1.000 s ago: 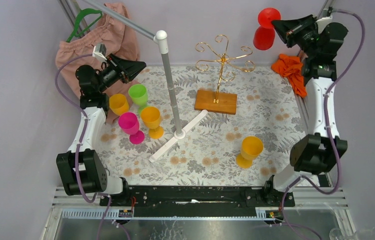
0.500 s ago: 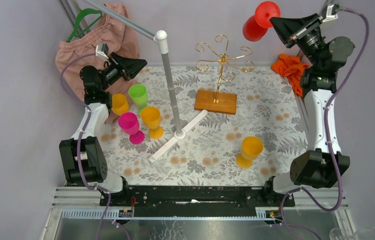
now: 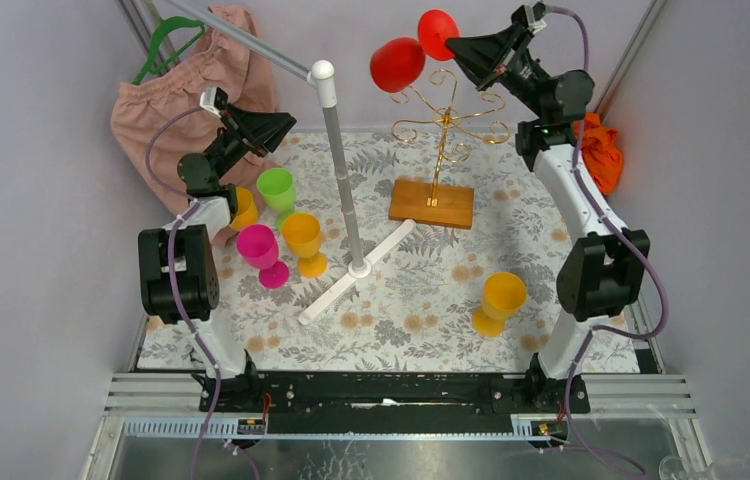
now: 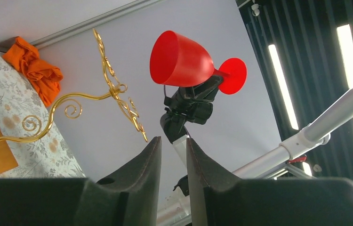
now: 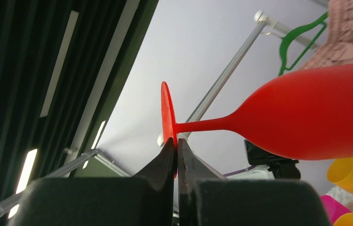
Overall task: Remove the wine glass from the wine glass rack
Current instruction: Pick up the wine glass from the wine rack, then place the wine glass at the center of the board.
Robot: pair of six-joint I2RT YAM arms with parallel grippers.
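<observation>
Top external: wine glass [image 3: 397, 64] held sideways above wine glass rack [image 3: 432, 204], foot clamped by right pincer [image 3: 454, 43]. Left pincer [image 4: 173, 143], left of rack, narrowly parted.

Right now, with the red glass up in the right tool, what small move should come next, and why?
Probably keep moving the right tool left, bringing the sideways glass to the left tool. The red wine glass is pinched by its foot and lies sideways in the air, apparently clear of the rack, so handing it over to the left tool seems to come next.
</observation>
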